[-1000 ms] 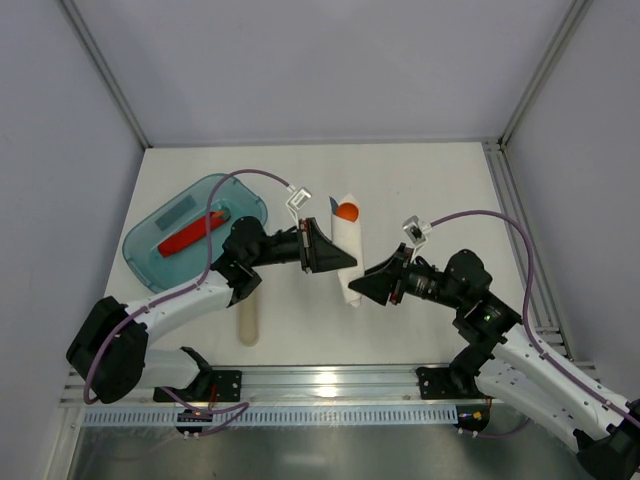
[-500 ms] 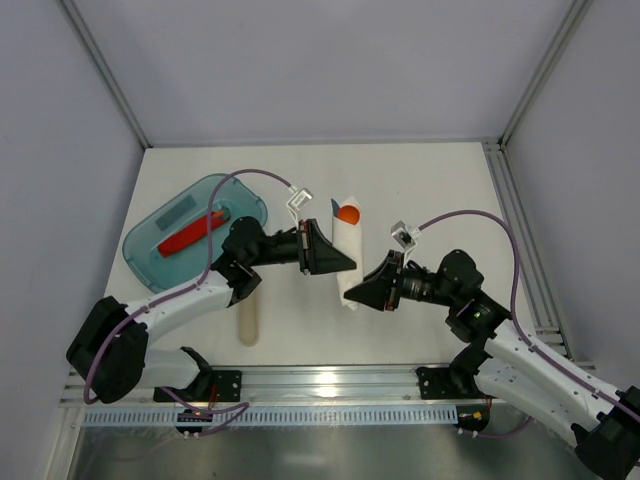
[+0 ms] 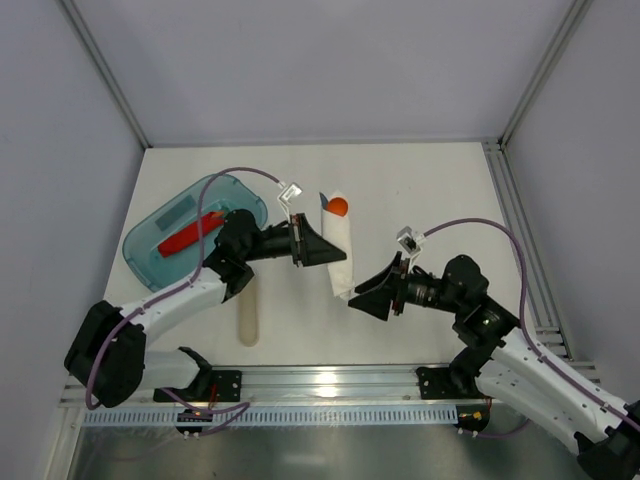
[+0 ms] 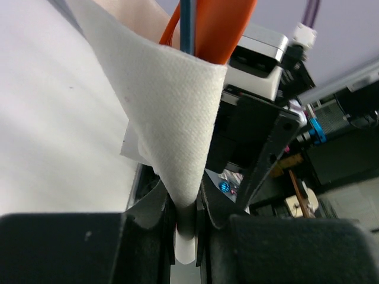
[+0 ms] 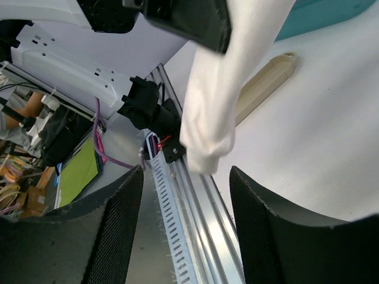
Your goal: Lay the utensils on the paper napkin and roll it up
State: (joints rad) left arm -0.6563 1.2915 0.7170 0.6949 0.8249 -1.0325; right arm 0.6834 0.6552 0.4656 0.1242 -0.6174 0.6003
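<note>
Napkin [image 3: 340, 238] roll, orange utensil [image 3: 338, 207] poking out, sat pinched in left gripper [image 4: 186, 220]; right gripper [image 5: 186, 177] gaped empty beside it.

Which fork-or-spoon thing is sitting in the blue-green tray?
The red one, lying inside the teal tray. The orange one sticks out of the rolled napkin, and the beige one lies on the bare table.
</note>
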